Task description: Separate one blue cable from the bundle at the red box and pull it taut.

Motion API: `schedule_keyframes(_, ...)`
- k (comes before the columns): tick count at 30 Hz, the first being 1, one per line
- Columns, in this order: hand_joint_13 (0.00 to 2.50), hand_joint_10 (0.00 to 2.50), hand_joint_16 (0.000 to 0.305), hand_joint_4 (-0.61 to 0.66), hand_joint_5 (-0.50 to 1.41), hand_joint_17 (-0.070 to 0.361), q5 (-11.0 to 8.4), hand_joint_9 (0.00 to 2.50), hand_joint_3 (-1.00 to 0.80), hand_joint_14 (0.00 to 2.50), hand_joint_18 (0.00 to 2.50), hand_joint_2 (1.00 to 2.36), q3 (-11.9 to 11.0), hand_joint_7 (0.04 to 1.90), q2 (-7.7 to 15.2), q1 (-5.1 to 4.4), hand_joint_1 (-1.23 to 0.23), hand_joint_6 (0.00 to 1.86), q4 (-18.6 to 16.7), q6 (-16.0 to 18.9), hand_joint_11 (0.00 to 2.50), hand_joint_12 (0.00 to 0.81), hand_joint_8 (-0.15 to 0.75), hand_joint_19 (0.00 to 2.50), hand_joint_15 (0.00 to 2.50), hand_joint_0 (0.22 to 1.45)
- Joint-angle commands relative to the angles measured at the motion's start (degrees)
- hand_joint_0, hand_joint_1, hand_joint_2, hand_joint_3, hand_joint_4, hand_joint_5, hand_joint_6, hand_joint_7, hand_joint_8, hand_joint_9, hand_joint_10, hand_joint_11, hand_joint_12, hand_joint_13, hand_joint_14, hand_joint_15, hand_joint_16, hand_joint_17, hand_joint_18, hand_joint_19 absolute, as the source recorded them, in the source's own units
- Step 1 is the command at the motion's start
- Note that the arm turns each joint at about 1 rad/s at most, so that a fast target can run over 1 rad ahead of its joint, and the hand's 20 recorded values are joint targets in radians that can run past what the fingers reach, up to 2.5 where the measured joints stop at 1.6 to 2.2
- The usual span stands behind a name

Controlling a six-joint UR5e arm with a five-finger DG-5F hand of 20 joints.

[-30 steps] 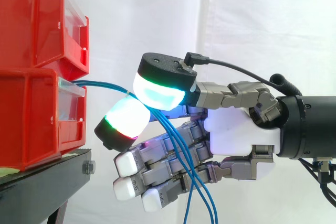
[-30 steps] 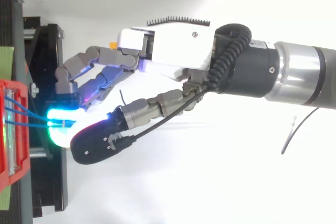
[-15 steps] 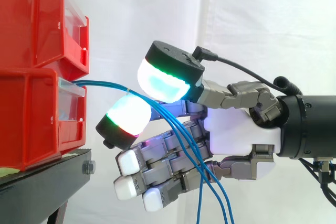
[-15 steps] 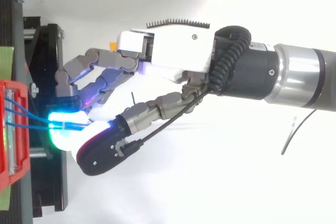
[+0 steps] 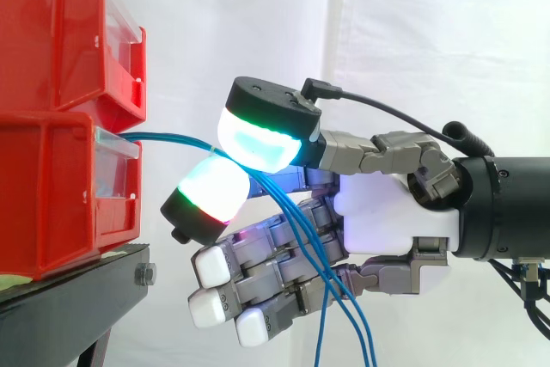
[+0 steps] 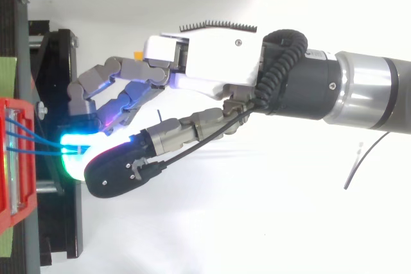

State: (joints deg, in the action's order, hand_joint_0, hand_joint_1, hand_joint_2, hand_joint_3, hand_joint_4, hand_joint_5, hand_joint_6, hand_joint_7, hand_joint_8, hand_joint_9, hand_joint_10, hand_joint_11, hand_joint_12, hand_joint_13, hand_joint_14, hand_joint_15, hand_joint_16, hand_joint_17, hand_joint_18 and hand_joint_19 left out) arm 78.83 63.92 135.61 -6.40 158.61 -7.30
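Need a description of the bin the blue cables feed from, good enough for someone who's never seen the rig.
At the side view's left edge, the black stand carries a red stack. The one you want is the lower red bin, resting directly on the stand. Unlike the upper red bin, it has blue cables running from its front lip to the robot hand.

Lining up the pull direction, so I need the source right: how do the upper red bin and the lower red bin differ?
The blue cables leave the lower bin at its clear front plate; none leave the upper bin. The lower bin rests on the black stand; the upper bin is stacked on the lower bin. Both are red, with clear front plates facing the hand, which pinches the blue cables between two glowing pads.
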Motion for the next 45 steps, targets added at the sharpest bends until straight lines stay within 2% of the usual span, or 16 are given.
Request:
schedule_keyframes(1, 0.73, 0.02, 0.045, 0.12, -0.17, 0.101, 0.09, 0.84, -0.18, 0.01, 0.68, 1.02, -0.02, 1.1, 0.0, 0.16, -0.69, 0.82, 0.03, 0.0, 0.66, 0.37, 0.309, 0.56, 0.39, 0.59)
schedule_keyframes(2, 0.72, 0.02, 0.045, 0.11, -0.18, 0.101, 0.09, 0.83, -0.17, 0.01, 0.67, 1.02, -0.02, 1.1, 0.0, 0.16, -0.73, 0.83, -0.06, 0.0, 0.67, 0.369, 0.307, 0.56, 0.39, 0.6)
schedule_keyframes(9, 0.71, 0.02, 0.045, 0.09, -0.19, 0.1, 0.09, 0.81, -0.23, 0.02, 0.67, 1.02, 0.07, 1.05, 0.0, 0.16, -0.77, 0.85, -0.06, -0.17, 0.68, 0.372, 0.301, 0.55, 0.39, 0.64)
schedule_keyframes(20, 0.73, 0.02, 0.044, 0.1, -0.2, 0.099, 0.09, 0.82, -0.5, 0.01, 0.71, 1.0, -0.02, 0.98, 0.0, 0.25, -0.79, 0.87, 0.03, -0.17, 0.7, 0.363, 0.294, 0.52, 0.37, 0.72)
schedule_keyframes(24, 0.74, 0.02, 0.043, 0.12, -0.19, 0.098, 0.09, 0.85, -0.5, 0.01, 0.73, 1.0, -0.02, 1.01, 0.0, 0.25, -0.77, 0.87, 0.03, -0.17, 0.71, 0.36, 0.299, 0.52, 0.37, 0.68)
schedule_keyframes(29, 0.76, 0.02, 0.046, 0.14, -0.18, 0.103, 0.01, 0.88, -0.5, 0.01, 0.74, 1.0, -0.02, 1.02, 0.0, 0.25, -0.67, 0.86, -0.06, -0.26, 0.71, 0.371, 0.313, 0.55, 0.38, 0.55)
schedule_keyframes(33, 0.76, 0.02, 0.047, 0.14, -0.18, 0.106, 0.01, 0.89, -0.5, 0.02, 0.75, 1.0, -0.02, 1.02, 0.0, 0.25, -0.61, 0.86, 0.03, -0.17, 0.71, 0.379, 0.317, 0.55, 0.38, 0.53)
schedule_keyframes(36, 0.77, 0.02, 0.047, 0.13, -0.18, 0.107, 0.01, 0.9, -0.5, 0.01, 0.75, 1.0, -0.02, 1.0, 0.0, 0.25, -0.51, 0.85, 0.03, -0.17, 0.7, 0.381, 0.321, 0.56, 0.39, 0.53)
schedule_keyframes(38, 0.76, 0.02, 0.045, 0.11, -0.17, 0.101, 0.01, 0.91, -0.5, 0.01, 0.73, 1.0, -0.02, 1.04, 0.0, 0.25, -0.42, 0.84, 0.03, -0.17, 0.7, 0.364, 0.313, 0.59, 0.39, 0.6)
schedule_keyframes(40, 0.76, 0.02, 0.045, 0.1, -0.17, 0.101, 0.09, 0.92, -0.46, 0.01, 0.73, 1.0, -0.02, 1.06, 0.0, 0.25, -0.45, 0.84, 0.03, -0.17, 0.7, 0.366, 0.309, 0.59, 0.39, 0.63)
schedule_keyframes(42, 0.75, 0.02, 0.045, 0.11, -0.17, 0.102, 0.09, 0.9, -0.31, 0.02, 0.72, 1.01, -0.02, 1.1, 0.0, 0.34, -0.51, 0.85, -0.06, -0.17, 0.7, 0.367, 0.316, 0.6, 0.4, 0.61)
schedule_keyframes(45, 0.74, 0.02, 0.046, 0.12, -0.17, 0.103, 0.01, 0.89, -0.22, 0.02, 0.72, 1.02, -0.2, 1.12, 0.0, 0.43, -0.58, 0.85, -0.06, -0.17, 0.71, 0.371, 0.318, 0.6, 0.4, 0.59)
